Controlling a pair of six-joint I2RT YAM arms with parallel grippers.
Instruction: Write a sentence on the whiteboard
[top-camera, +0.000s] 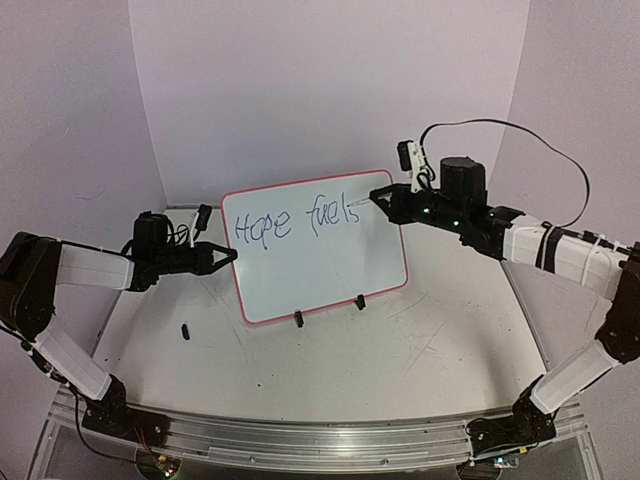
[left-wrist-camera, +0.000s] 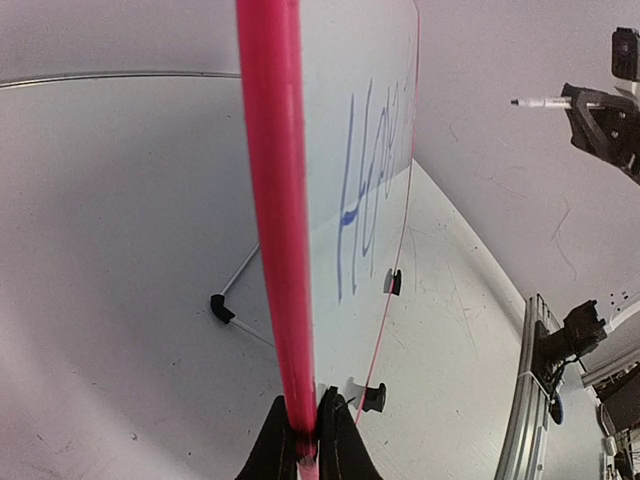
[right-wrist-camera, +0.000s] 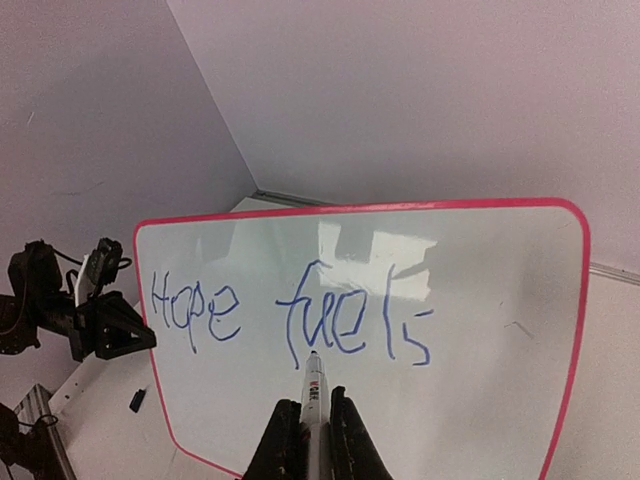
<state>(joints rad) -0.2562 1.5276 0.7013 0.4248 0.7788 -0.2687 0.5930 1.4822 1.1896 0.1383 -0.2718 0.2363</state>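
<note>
The whiteboard (top-camera: 322, 272) stands near the middle of the table (top-camera: 420, 350), upright and leaning slightly back, resting on two black clip feet (top-camera: 298, 319) along its lower edge. The sentence (top-camera: 292, 224) runs in blue across the upper half of the board in a single line and reads "Hope fuels". The board below it is unmarked. The left tool (top-camera: 230, 255) is clamped on the board's left rim. In the left wrist view its two fingers (left-wrist-camera: 338, 440) press on either side of the red edge, and the board is seen almost edge-on. The right tool (top-camera: 388, 202) is closed around a marker (right-wrist-camera: 313, 385), with the barrel gripped between the fingers and the tip pointing at the board. In the overhead view the tip sits at the last letter, near the board's upper right corner. In the right wrist view it lines up just under "fuels". In the left wrist view the marker (left-wrist-camera: 545, 102) stands clear of the board face and does not touch it. A small black piece (top-camera: 186, 329) lies on the table to the left of the board, apart from it. Its nature cannot be determined.
</note>
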